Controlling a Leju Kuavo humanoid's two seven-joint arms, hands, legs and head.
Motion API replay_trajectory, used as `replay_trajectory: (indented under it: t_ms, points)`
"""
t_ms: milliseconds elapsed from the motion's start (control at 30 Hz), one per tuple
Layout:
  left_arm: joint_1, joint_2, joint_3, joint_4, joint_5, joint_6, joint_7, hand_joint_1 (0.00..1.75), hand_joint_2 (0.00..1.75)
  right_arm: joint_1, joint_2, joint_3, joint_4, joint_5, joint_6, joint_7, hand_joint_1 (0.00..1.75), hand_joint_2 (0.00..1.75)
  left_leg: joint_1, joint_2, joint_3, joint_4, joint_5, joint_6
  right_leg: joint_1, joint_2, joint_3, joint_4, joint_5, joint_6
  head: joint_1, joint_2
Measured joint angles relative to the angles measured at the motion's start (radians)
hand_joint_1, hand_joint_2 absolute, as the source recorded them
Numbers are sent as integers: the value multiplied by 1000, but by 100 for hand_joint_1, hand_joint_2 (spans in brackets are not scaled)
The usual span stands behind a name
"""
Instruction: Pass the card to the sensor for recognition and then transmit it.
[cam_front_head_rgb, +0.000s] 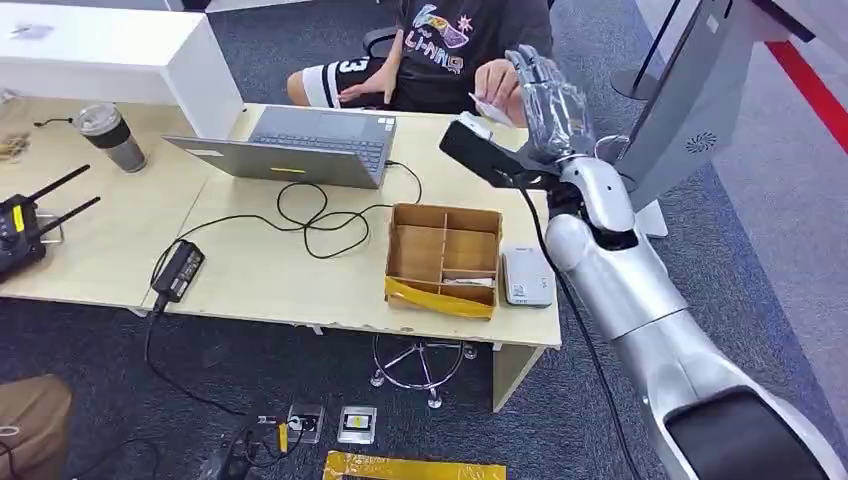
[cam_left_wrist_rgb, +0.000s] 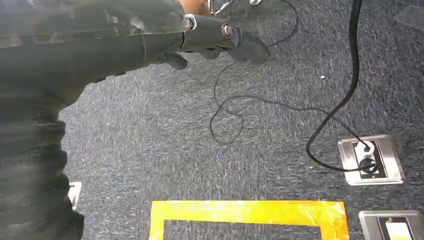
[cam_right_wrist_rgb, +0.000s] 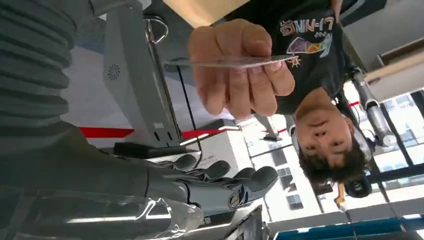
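Two hands meet above the far right corner of the desk (cam_front_head_rgb: 280, 280): the robot's right hand (cam_front_head_rgb: 548, 100), raised on its silver arm with fingers extended and slightly apart and nothing in them, and the hand (cam_right_wrist_rgb: 240, 65) of a seated person in a dark printed shirt. The card (cam_right_wrist_rgb: 227, 62) sits pinched flat between the person's thumb and fingers, just beyond the robot's fingertips (cam_right_wrist_rgb: 255, 177), not touching them. The white sensor (cam_front_head_rgb: 526, 275) lies at the near right edge of the desk, beside a divided cardboard box (cam_front_head_rgb: 445, 258). A laptop (cam_front_head_rgb: 300, 145) stands near the far edge. The left hand (cam_left_wrist_rgb: 220, 40) hangs low over grey carpet with loosely curled fingers, holding nothing.

Risk, as a judgement: the card appears already handed over, so the open right hand lingering close to the person's fingers could bump them and knock the card loose.
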Motion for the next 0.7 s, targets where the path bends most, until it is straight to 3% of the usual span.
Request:
replay_trajectory:
  t_ms: [600, 700]
  points:
    - [-1, 0, -2, 0, -6, -4, 1, 0, 175, -3, 8, 10, 96, -19, -25, 5, 0, 175, 0, 1, 0, 0, 0, 0, 0, 1, -1, 0, 0, 0, 0, 0]
    - [-2, 0, -2, 0, -6, -4, 3, 0, 175, -1, 6, 10, 103, -32, -42, 2, 24, 175, 0, 1, 0, 0, 0, 0, 0, 1, -1, 0, 0, 0, 0, 0]
